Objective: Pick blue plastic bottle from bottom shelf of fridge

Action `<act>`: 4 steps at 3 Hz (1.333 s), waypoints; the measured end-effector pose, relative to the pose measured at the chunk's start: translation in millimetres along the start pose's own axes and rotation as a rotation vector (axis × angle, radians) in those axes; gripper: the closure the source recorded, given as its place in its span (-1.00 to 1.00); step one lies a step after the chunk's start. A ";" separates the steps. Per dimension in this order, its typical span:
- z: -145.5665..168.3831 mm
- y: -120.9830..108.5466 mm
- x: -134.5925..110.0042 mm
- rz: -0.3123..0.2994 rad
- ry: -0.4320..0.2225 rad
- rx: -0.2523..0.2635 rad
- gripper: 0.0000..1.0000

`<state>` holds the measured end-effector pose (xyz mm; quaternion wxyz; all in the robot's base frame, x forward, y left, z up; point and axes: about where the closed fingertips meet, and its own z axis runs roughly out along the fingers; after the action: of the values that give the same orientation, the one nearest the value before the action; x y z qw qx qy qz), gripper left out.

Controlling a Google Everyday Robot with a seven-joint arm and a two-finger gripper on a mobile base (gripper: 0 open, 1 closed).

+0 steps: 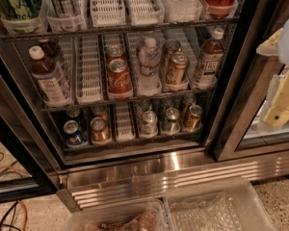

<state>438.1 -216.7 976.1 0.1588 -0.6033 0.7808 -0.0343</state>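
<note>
Brown bottle stands at the right end of the shelf above the cans, label print unreadable; a twin stands far left; two red Coca-Cola cans and one water bottle between; gripper hangs outside the fridge, beside its right door frame; whether it is spread or closed I cannot tell.

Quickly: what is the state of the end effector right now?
End effector: open, holding nothing, at the right edge in front of the fridge door frame.
</note>
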 end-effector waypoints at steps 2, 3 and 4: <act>1.4 -0.4 -2.6 -0.002 -0.027 0.018 -1.00; 22.0 -2.6 -6.8 0.071 -0.113 0.025 -1.00; 45.4 -13.8 -15.9 0.202 -0.257 0.012 -1.00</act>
<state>467.6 -199.0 939.8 0.2636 -0.5201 0.8106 0.0549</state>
